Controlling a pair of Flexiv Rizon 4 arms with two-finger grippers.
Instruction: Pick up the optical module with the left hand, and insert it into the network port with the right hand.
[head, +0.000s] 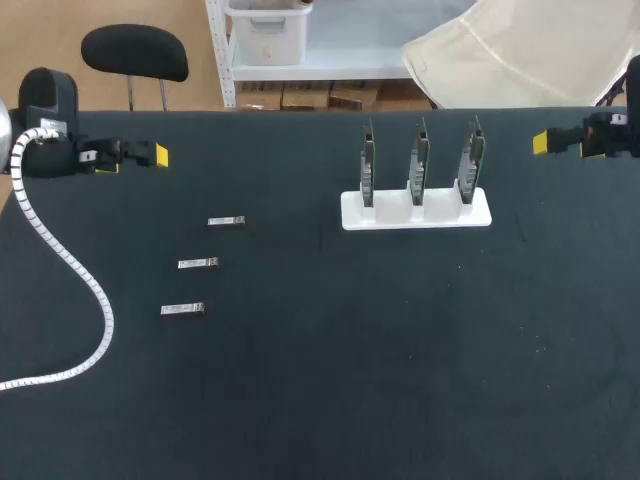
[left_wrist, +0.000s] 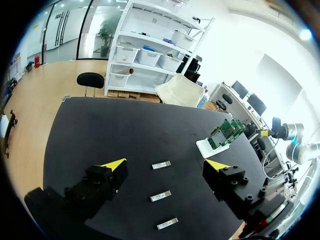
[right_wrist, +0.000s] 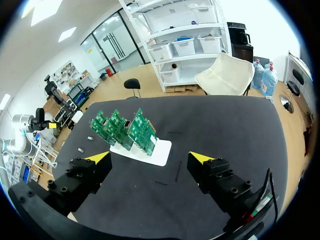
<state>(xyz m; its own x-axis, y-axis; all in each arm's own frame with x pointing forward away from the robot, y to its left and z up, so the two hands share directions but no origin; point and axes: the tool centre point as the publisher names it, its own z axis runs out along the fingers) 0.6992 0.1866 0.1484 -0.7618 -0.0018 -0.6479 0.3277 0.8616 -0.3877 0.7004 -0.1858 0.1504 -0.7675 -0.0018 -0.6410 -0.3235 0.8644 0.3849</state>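
Plainly, the left gripper (left_wrist: 165, 164) holds nothing, its fingers spread wide; the right gripper (right_wrist: 150, 157) is likewise wide open and empty. Out ahead of the left fingers, three optical modules (left_wrist: 161, 196) lie flat in a row on the table (head: 300, 400), none touched. Farther on, well apart from them, three cards (right_wrist: 125, 129) stand upright in a white stand (head: 415, 212), and the right gripper hangs beyond that. A module looks small, stiff, light and smooth-sided, so likely slippery. It is best pinched across its long sides at mid-body, leaving one end free. The wrist views show both fingers of each gripper. The head view shows the cards edge-on, and the port itself is too small to make out.
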